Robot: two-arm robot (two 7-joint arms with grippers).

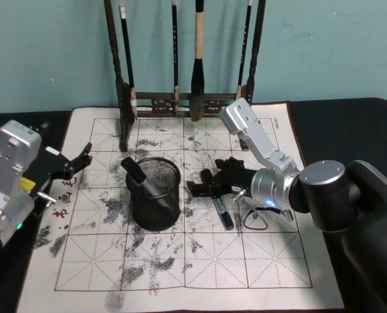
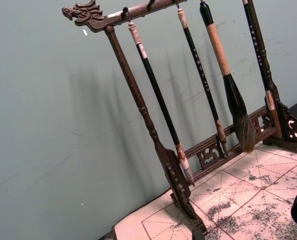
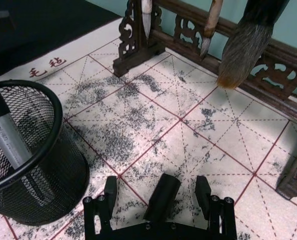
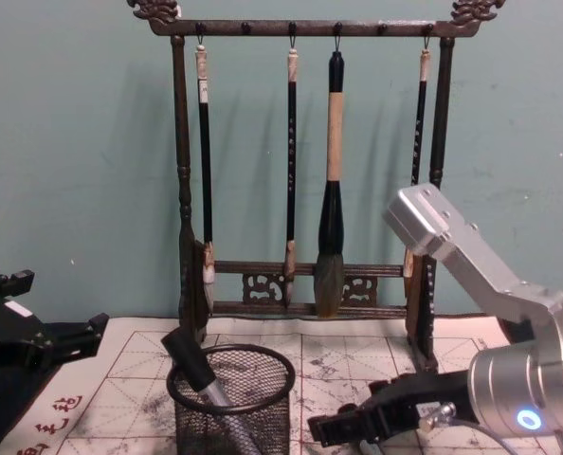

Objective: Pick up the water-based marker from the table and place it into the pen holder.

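A slim water-based marker (image 1: 223, 213) is shown lying flat on the white mat of the table (image 1: 265, 261). It is just right of the pen holder (image 1: 156, 210) and partly under the right gripper (image 1: 199, 183). That gripper's jaws are spread wide and nothing is held between them. A second marker (image 1: 141, 177) is leaned inside the holder. The left gripper (image 1: 83, 158) is parked at the mat's left edge, its jaws parted and empty.

The marker on the mat is judged light, stiff and smooth, so rolling or slipping is to be expected. It is best taken squarely across the middle of the barrel, with the fingertips brought close to the mat. The mesh holder is probably light and easily nudged.
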